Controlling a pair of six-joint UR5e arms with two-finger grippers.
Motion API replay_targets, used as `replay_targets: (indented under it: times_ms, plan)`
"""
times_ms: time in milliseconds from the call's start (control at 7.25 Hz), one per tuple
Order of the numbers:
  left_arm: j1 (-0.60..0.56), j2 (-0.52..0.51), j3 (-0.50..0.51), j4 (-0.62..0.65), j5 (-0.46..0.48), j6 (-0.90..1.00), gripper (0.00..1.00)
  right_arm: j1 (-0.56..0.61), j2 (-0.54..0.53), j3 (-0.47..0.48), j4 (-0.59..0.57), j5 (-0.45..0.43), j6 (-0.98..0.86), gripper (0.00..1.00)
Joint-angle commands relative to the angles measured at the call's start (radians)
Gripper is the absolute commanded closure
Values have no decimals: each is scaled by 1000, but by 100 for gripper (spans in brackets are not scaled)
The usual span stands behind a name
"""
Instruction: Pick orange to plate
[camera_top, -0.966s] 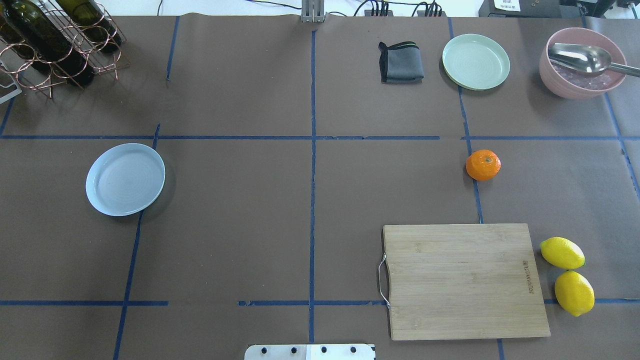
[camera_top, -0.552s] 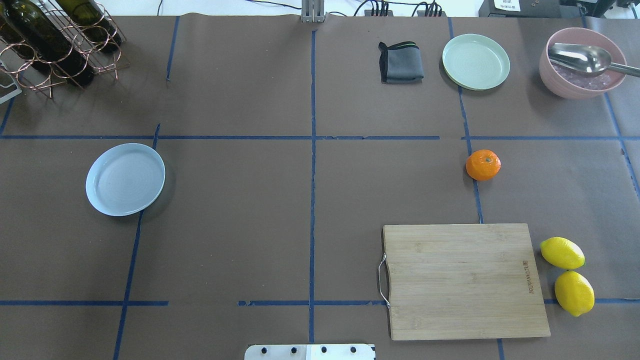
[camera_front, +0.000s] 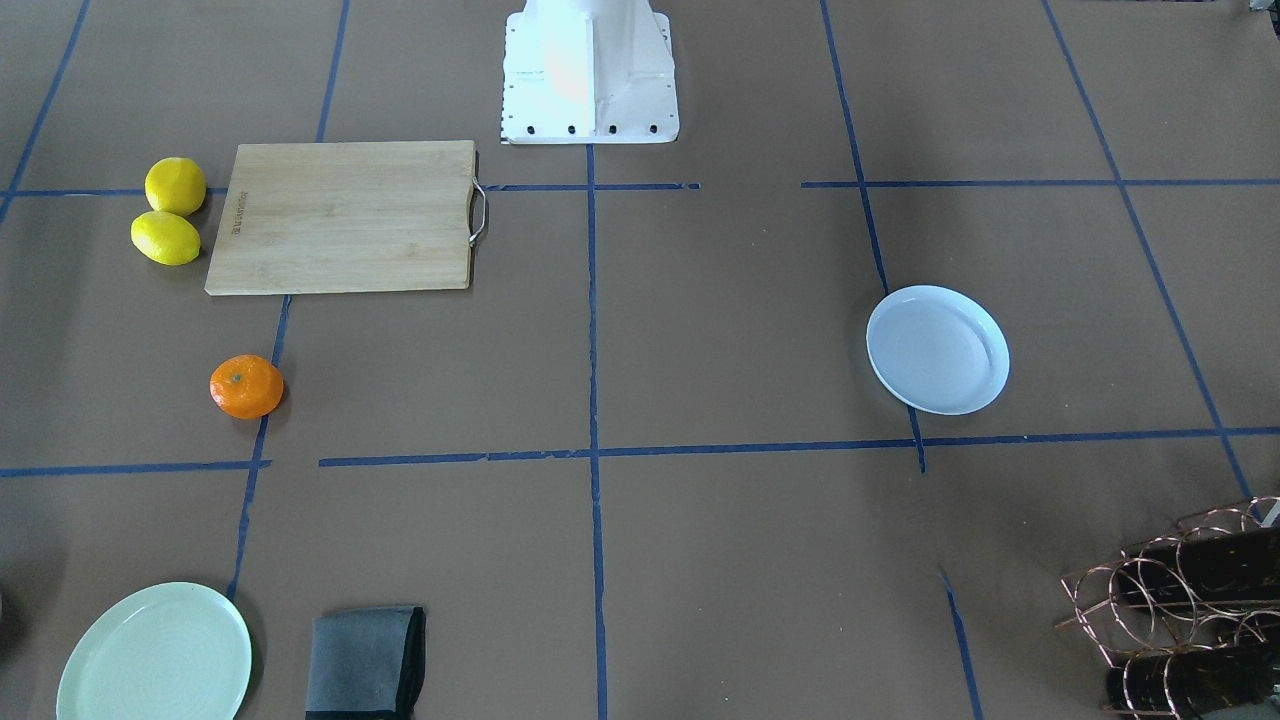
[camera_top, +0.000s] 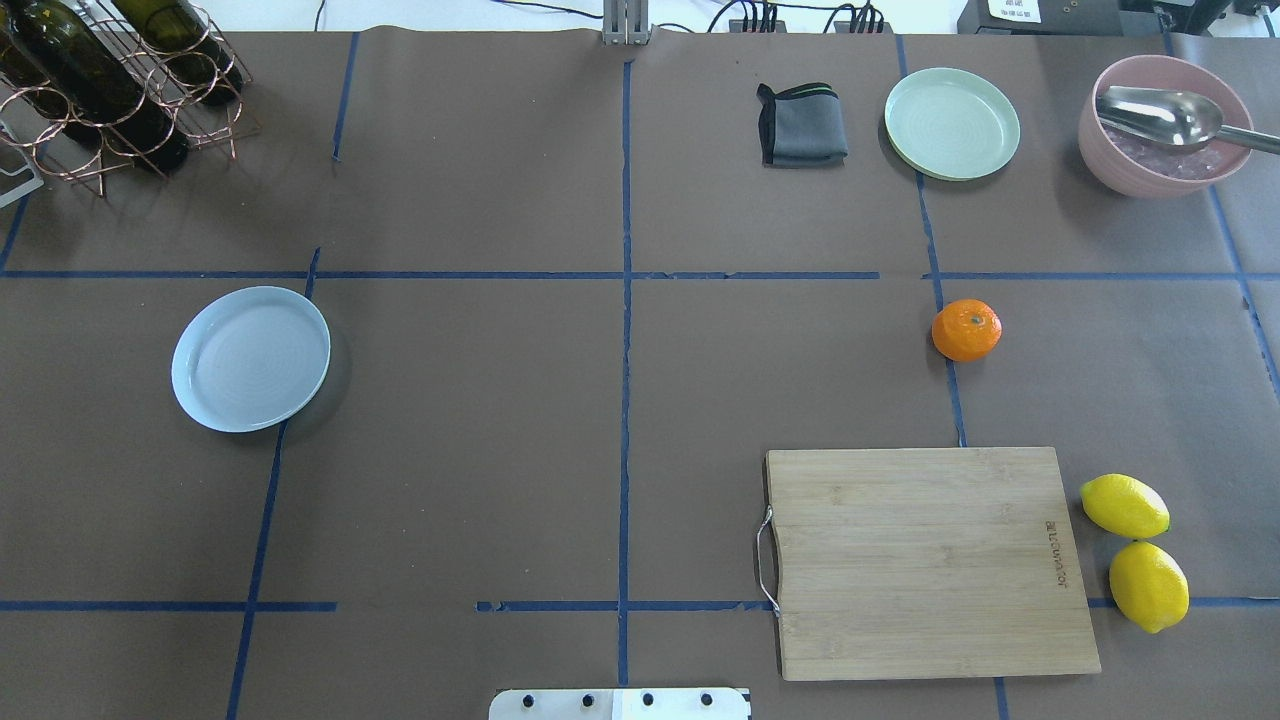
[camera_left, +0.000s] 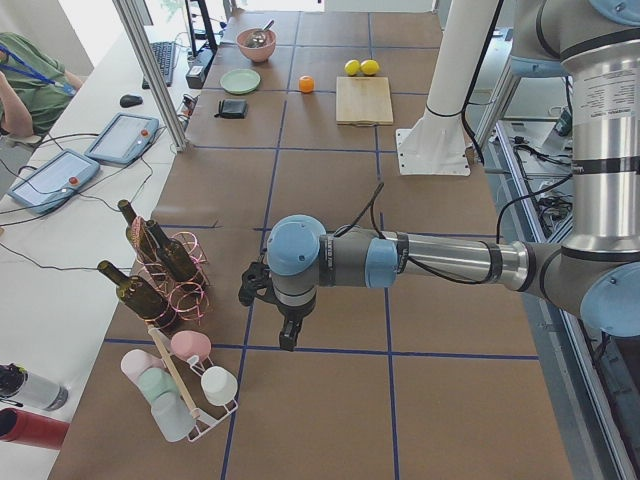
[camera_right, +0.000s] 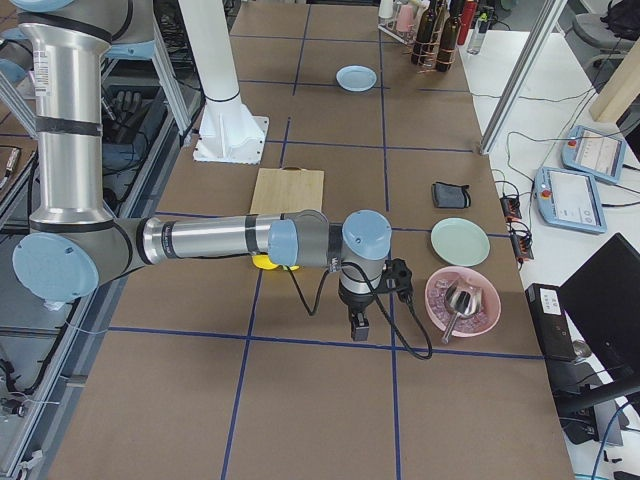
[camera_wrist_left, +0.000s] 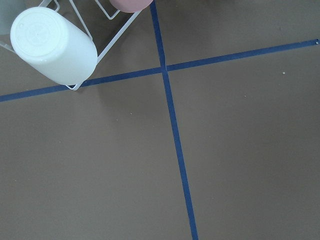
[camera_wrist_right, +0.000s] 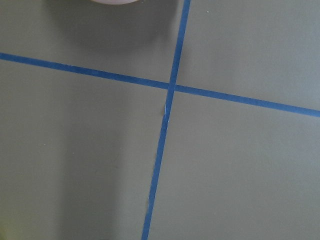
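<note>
- We see the small round orange fruit toward the worktop's right edge.
- The round pale-blue plate sits toward its left edge.
- We cannot tell how the left jaws or right jaws stand.

- Wooden cutting board flat on the counter, two lemons just beside its edge.
- Green plate between a folded grey cloth and a pink bowl holding a metal spoon, perhaps over ice.
- Wire rack of dark bottles.

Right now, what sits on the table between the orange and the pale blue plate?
Nothing: in the overhead view the stretch from the orange to the plate is bare brown cover crossed by blue tape lines.
</note>
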Motion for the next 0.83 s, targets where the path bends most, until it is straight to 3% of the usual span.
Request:
replay_targets:
  times_ms: [0,138,414,690]
  plan:
    - [1,8,-15,-201,-4,1,0,-14,19,62,8,-3,6,0]
    - [2,-42,42,-411,-4,-10,0,-26,64,56,65,-6,13,0]
    - [-1,-9,82,-702,-9,-13,0,-28,63,50,75,27,22,0]
    - [2,-20,80,-780,-15,-176,0,-28,47,36,147,38,22,0]
